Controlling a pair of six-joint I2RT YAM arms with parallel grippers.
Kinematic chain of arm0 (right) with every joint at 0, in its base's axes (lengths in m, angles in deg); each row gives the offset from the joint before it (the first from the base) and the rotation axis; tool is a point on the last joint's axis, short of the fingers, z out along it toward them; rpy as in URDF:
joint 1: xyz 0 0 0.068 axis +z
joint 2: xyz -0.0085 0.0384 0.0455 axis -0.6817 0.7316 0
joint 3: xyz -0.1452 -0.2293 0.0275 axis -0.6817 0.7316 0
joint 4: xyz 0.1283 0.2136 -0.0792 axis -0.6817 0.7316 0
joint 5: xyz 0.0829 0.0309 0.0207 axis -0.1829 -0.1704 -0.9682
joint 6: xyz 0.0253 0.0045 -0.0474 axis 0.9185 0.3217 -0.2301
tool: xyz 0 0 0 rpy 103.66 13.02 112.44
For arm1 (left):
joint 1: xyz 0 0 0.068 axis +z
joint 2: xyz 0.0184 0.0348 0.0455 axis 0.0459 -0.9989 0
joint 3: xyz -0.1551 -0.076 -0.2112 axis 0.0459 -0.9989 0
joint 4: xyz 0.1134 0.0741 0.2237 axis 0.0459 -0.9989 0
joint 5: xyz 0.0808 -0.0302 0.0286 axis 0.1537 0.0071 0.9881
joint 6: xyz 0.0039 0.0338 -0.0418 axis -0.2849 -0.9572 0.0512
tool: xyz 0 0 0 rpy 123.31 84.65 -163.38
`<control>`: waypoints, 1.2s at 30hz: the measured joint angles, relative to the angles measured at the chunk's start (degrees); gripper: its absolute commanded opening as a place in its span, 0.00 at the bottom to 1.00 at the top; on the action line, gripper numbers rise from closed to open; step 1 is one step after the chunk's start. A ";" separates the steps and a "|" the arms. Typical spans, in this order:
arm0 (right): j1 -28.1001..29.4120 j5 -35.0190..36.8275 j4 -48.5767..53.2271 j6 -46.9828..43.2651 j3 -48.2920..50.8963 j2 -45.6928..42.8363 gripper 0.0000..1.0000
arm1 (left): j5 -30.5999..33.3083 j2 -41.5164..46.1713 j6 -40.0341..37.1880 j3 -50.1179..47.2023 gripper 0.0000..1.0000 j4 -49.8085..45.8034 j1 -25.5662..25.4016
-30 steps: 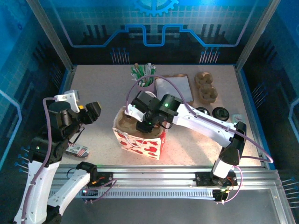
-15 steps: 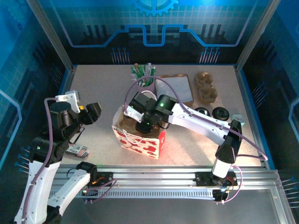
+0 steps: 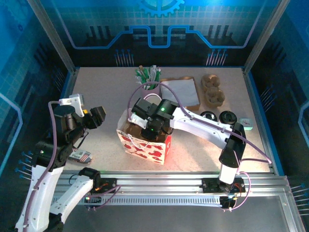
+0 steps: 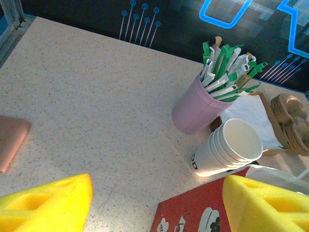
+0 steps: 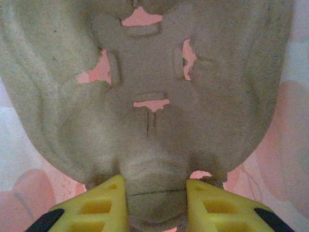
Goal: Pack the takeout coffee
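Note:
A red-and-white patterned gift bag stands open near the table's front middle, and its red corner shows in the left wrist view. My right gripper reaches down into the bag's mouth. It is shut on the rim of a grey-brown moulded pulp cup carrier, with the bag's pink inside behind it. My left gripper hovers left of the bag. It is open, with nothing between its yellow fingers. The takeout coffee is out of view.
Behind the bag are a pink cup of green-white sticks and a stack of nested white cups. Back right hold a brown-backed paper sheet, another pulp carrier and black lids. A small packet lies front left.
My right arm has pushed deeper into the bag with the carrier, and the bag has stayed in place. The left arm has barely moved.

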 measured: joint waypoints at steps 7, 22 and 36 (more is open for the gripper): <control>0.44 1.36 1.31 0.00 0.00 2.99 0.29 | -0.02 -0.07 0.00 -0.59 0.72 0.48 0.00; 1.29 2.03 1.75 0.17 0.09 5.35 0.28 | -0.04 -0.15 0.00 -1.92 0.72 0.94 0.00; 1.29 2.78 0.48 0.85 2.47 6.91 0.27 | -0.28 -0.66 0.02 -2.64 0.73 0.98 0.00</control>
